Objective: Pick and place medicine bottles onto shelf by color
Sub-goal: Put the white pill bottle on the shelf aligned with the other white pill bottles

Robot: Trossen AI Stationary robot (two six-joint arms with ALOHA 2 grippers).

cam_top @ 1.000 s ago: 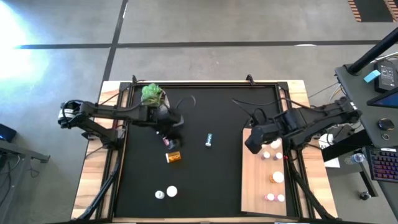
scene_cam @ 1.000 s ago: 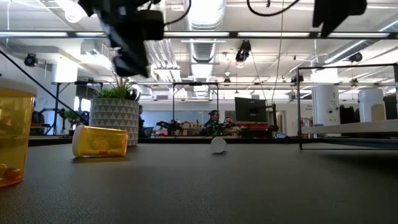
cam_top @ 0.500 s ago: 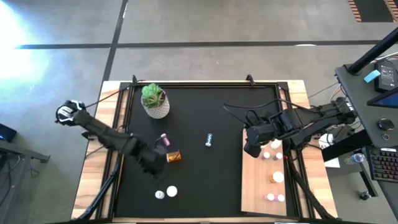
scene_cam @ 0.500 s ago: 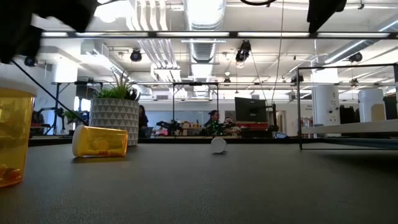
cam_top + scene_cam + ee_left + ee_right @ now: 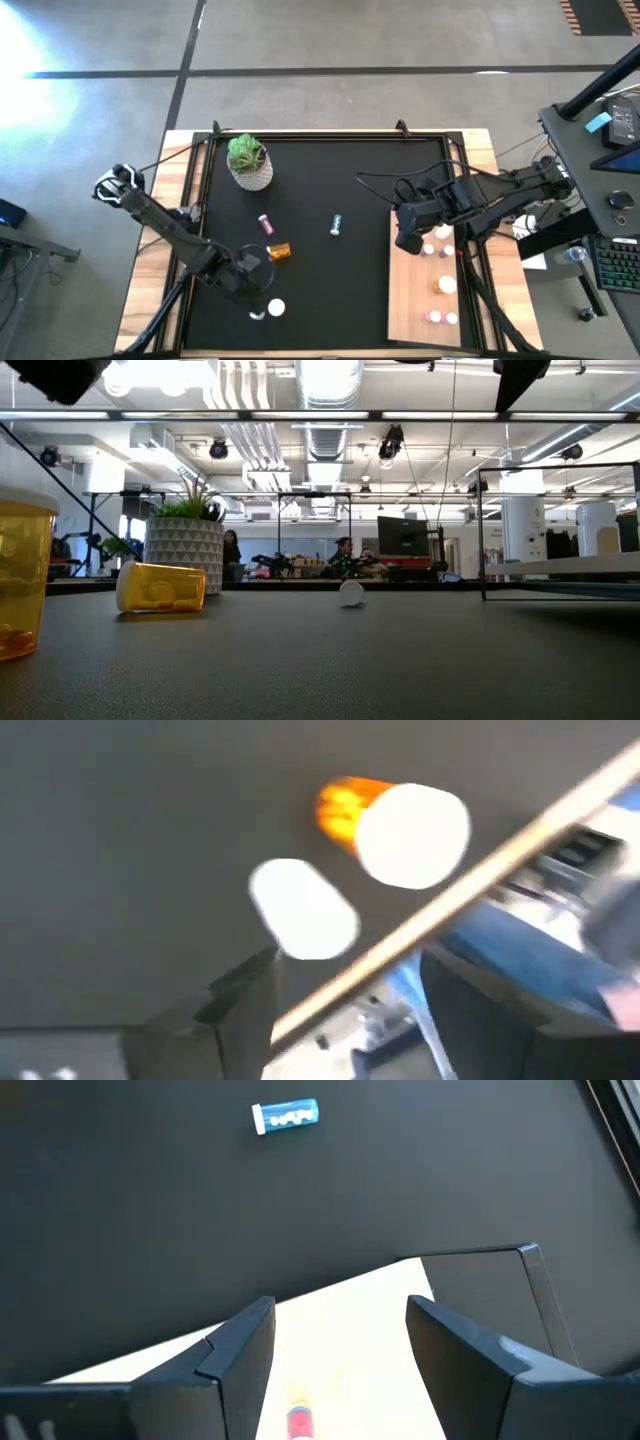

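Observation:
Two white-capped medicine bottles (image 5: 258, 313) (image 5: 277, 308) stand upright on the black mat near its front edge. In the left wrist view one has an amber body (image 5: 410, 832) and the other looks white (image 5: 300, 908). My left gripper (image 5: 258, 285) hovers open just beyond them with nothing between its fingers (image 5: 240, 1000). An amber bottle (image 5: 280, 252), a pink one (image 5: 265, 223) and a teal-banded one (image 5: 337, 224) lie on their sides on the mat. My right gripper (image 5: 408, 225) hangs open and empty over the far left corner of the shelf (image 5: 415, 300), which carries several bottles (image 5: 446, 285).
A potted green plant (image 5: 248, 160) stands at the mat's far left. The wooden table rim (image 5: 160, 300) runs along the mat's sides. In the low view an upright amber bottle (image 5: 20, 580) fills the left edge. The middle of the mat holds the three bottles lying on their sides.
My left arm has swung from beside the plant toward the table's near edge, its wrist rolling, and now hangs by the two white-capped bottles. The bottles on the mat have stayed in place.

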